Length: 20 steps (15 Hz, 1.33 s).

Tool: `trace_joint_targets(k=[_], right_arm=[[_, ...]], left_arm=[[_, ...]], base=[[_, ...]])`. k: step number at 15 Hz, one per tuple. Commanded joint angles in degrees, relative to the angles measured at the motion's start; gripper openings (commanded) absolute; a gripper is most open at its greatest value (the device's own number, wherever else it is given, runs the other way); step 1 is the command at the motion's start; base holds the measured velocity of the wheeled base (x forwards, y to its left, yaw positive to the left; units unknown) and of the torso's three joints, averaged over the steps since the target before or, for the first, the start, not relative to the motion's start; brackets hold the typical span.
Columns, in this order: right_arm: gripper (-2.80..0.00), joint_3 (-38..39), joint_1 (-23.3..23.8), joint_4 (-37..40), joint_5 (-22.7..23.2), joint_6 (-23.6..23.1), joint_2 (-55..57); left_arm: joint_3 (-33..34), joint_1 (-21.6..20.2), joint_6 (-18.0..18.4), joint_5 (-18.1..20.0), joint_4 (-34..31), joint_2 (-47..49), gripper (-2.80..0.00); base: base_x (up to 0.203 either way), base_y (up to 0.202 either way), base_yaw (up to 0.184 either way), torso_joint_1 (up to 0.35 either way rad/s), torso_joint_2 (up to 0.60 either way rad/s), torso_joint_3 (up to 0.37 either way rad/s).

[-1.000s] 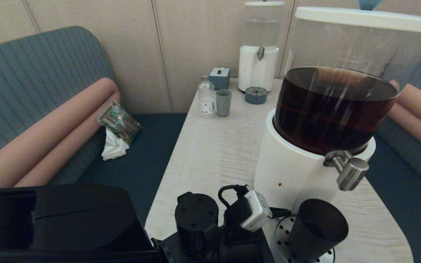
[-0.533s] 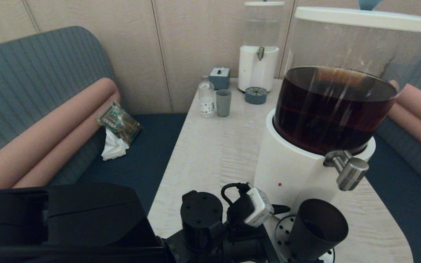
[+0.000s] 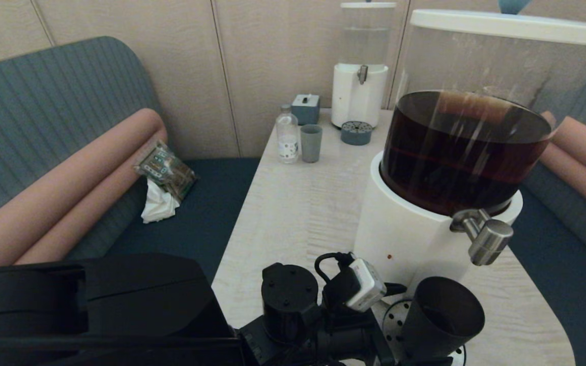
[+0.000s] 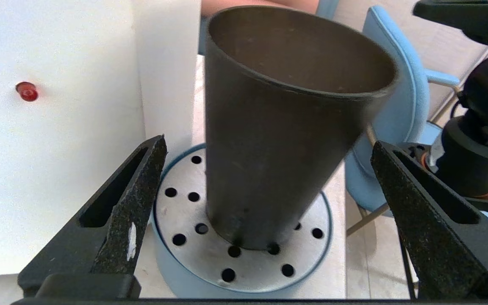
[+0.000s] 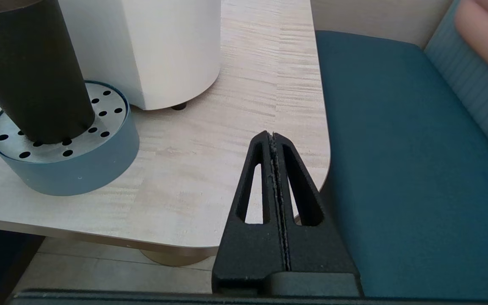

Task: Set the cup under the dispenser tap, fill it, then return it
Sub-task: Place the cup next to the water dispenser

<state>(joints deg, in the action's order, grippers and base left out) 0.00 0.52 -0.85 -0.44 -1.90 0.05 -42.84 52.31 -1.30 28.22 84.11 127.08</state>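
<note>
The left end effector [image 4: 265, 199] has edged toward the cup [image 3: 438, 320] (base hidden), fingers spread, not touching.

A: What stands under the tap [image 3: 485, 240]?

B: The cup [image 3: 441, 318], black, on a round holed tray [image 3: 392, 325] at the table's [image 3: 298, 203] near end, its mouth just below and left of the spigot.

A: And the dispenser [image 3: 445, 168]?

B: White base, dark brown liquid in the tank. The left arm [image 3: 318, 310] sits just left of the cup; its fingers are hidden.

A: Further back?

B: A bottle [image 3: 287, 134], a grey-green cup [image 3: 311, 143] and a smaller dispenser [image 3: 360, 71].
</note>
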Motion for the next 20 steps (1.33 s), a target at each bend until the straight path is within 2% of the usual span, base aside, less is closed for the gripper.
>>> trace_joint_targets(k=[1,20], right_arm=[[-2.80,0.2,0.0,0.0,0.0,0.0,0.0],[-2.80,0.2,0.0,0.0,0.0,0.0,0.0]], left_arm=[[-0.9,0.0,0.0,0.2,0.3,0.6,0.00],[-5.6,0.1,-0.3,0.3,-0.4,3.2,0.00]], base=[[0.000,0.000,0.000,0.000,0.00,0.000],[0.000,0.000,0.000,0.000,0.00,0.000]])
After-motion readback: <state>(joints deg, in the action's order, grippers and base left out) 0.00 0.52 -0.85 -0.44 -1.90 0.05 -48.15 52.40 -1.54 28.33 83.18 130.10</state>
